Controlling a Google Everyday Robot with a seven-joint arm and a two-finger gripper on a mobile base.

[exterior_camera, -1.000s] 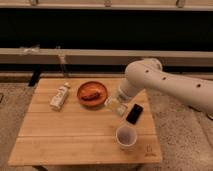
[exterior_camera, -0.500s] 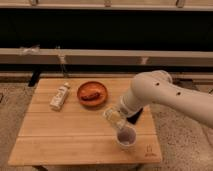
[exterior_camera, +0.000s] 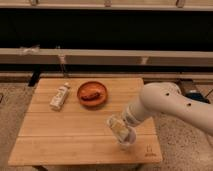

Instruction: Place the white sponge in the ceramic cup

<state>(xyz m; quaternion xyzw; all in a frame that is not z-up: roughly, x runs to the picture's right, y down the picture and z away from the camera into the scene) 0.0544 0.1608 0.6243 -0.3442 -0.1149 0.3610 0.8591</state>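
My gripper (exterior_camera: 118, 128) is at the front right of the wooden table (exterior_camera: 65, 137), reaching in from the right on the white arm (exterior_camera: 165, 102). It is shut on the white sponge (exterior_camera: 117, 126), a small off-white block tilted at the fingertips. The sponge is right over the mouth of the ceramic cup (exterior_camera: 127, 140) but well above its rim. Only the cup's lower wall shows below the gripper.
An orange-brown bowl (exterior_camera: 92, 93) with food in it sits at the table's back middle. A white bottle (exterior_camera: 59, 96) lies on its side to the bowl's left. The black slab is hidden behind my arm. A dark counter and rail run behind the table.
My arm has swung forward from near the bowl to the cup, carrying the sponge. The gripper now covers the cup's mouth, and the arm hides the black slab.
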